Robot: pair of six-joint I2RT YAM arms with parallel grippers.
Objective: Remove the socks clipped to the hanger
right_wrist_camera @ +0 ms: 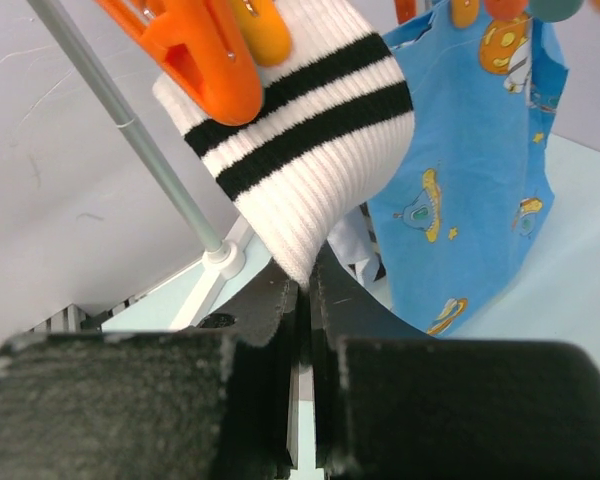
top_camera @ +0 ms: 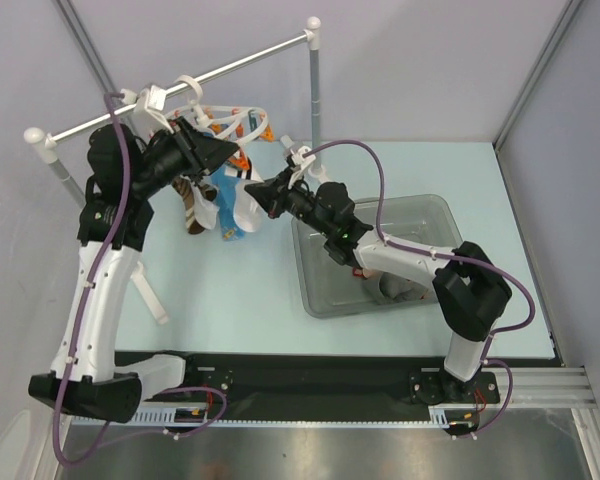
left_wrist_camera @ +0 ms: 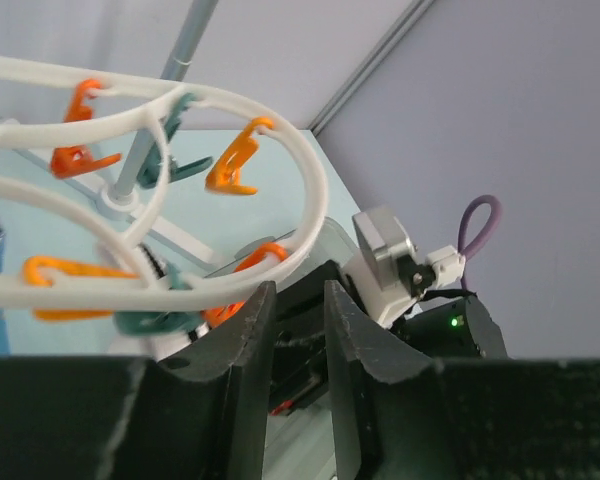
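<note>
Right gripper (right_wrist_camera: pixel 305 285) pinches a white, black-striped sock (right_wrist_camera: pixel 300 130) clipped to the hanger (left_wrist_camera: pixel 315 185). A grey sock (top_camera: pixel 395 290) lies in the clear bin (top_camera: pixel 415 215) at right. Left gripper (left_wrist_camera: pixel 290 290) is at the ring, its grip unclear.

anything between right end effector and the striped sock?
Nothing visible. The right end effector is shut on the striped sock at its middle. An orange clip holds the sock's top, and the blue cloth hangs behind it, not between.
</note>
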